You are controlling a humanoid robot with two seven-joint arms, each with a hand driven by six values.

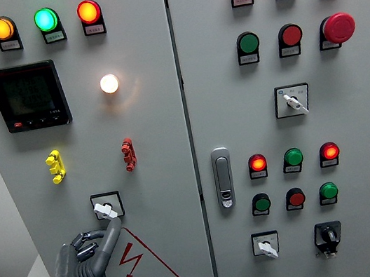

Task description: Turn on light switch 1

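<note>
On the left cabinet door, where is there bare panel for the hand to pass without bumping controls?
Bare panel lies right of the rotary switch, below the red connector, toward the door seam. It is crowded at the switch, where the left hand touches it above the warning triangle.

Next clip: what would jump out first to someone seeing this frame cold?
The glowing white bulb on the left door, beneath the lit amber, green and red lamps. Then the dark left hand at lower left, one finger touching the rotary switch above the lightning warning triangle.

Head camera faces the control cabinet [169,127] squarely, close up.
</note>
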